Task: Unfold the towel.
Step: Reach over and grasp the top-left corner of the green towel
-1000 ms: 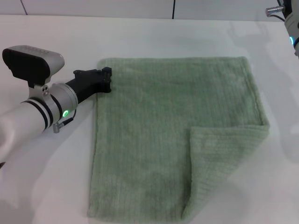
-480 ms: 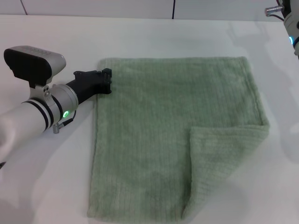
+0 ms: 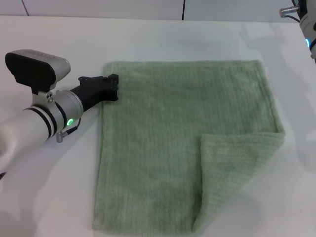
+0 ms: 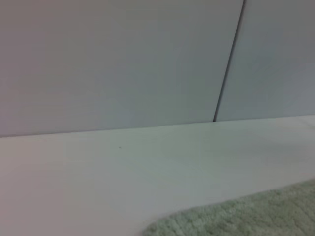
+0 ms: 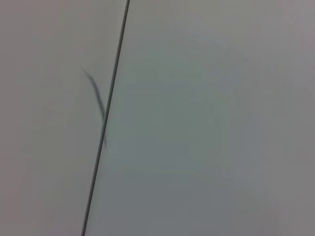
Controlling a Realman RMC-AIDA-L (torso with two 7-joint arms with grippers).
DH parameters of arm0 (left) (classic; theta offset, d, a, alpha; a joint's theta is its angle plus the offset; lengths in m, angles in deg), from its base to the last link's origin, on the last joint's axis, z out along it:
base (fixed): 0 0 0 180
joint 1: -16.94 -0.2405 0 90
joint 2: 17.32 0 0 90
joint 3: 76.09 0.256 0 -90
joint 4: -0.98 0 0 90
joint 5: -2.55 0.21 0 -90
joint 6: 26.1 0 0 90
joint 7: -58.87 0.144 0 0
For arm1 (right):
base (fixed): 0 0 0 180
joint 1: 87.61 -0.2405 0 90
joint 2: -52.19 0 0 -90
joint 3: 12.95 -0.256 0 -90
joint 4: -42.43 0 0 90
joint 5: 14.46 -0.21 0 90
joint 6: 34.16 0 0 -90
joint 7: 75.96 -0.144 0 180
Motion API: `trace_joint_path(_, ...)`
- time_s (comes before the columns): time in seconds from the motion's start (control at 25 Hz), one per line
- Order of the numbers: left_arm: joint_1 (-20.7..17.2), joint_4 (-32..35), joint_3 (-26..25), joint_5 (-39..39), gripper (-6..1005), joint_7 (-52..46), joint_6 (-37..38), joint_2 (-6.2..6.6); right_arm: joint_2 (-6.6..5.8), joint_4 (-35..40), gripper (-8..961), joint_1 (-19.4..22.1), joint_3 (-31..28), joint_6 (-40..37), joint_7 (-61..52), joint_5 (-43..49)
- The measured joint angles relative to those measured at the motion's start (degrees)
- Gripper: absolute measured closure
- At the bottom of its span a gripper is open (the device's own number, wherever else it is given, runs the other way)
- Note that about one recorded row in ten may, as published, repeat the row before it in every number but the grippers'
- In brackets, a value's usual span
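The pale sage-green towel (image 3: 163, 138) lies spread flat on the white table (image 3: 59, 39). Its near right corner is folded over onto the cloth as a flap (image 3: 237, 173). My left gripper (image 3: 113, 87) lies low at the towel's left edge, just below the far left corner, touching or almost touching the hem. The left wrist view shows a strip of the towel's edge (image 4: 256, 219) on the table. My right arm (image 3: 307, 19) is parked at the far right edge of the head view; its gripper is out of frame.
A pale wall with a dark vertical seam (image 4: 227, 64) stands behind the table. The right wrist view shows only wall panels and a seam (image 5: 106, 118). Bare tabletop lies left of and beyond the towel.
My left arm has moved very slightly down. The towel and its folded flap have not moved.
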Motion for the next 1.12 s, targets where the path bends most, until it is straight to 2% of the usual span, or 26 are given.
trace_joint_path(0.4, -0.20, -0.01, 0.20, -0.01, 1001, 0.00, -0.01, 0.00, 0.09, 1.92, 177, 0.52, 0.27, 0.75, 0.00, 0.00)
trace_joint_path(0.6, -0.30, 0.10, 0.30, 0.00, 1001, 0.00, -0.01, 0.00, 0.05, 6.50, 176, 1.58, 1.25, 4.54, 0.00, 0.06)
trace_joint_path(0.72, -0.34, 0.11, 0.30, -0.01, 1001, 0.00, 0.00, 0.01, -0.20, 11.29, 176, 2.51, 1.50, 9.31, 0.23, 0.22)
trace_joint_path(0.76, -0.35, 0.12, 0.30, 0.00, 1001, 0.00, -0.01, 0.00, -0.33, 15.41, 177, 3.28, 1.12, 13.77, 0.62, 1.29)
trace_joint_path(0.8, -0.35, 0.12, 0.30, 0.00, 1001, 0.00, -0.01, 0.00, -0.33, 15.41, 177, 3.28, 1.12, 13.77, 0.62, 1.29)
trace_joint_path(0.84, -0.35, 0.12, 0.30, -0.01, 1001, 0.00, 0.00, 0.00, -0.44, 18.77, 178, 3.88, 0.26, 17.85, 0.66, 2.94)
trace_joint_path(0.92, -0.35, 0.12, 0.30, 0.00, 1001, 0.00, 0.00, 0.00, -0.47, 20.84, 178, 4.17, -0.46, 20.24, 0.67, 3.86)
trace_joint_path(0.96, -0.34, 0.12, 0.29, 0.00, 1001, 0.00, 0.00, 0.01, -0.49, 25.05, 179, 4.57, -2.19, 26.35, 0.70, 5.62)
trace_joint_path(1.12, -0.37, 0.33, 0.29, 0.00, 1001, -0.02, 0.00, 0.00, -0.54, 31.08, 181, 4.89, -4.94, 36.01, 0.75, 7.62)
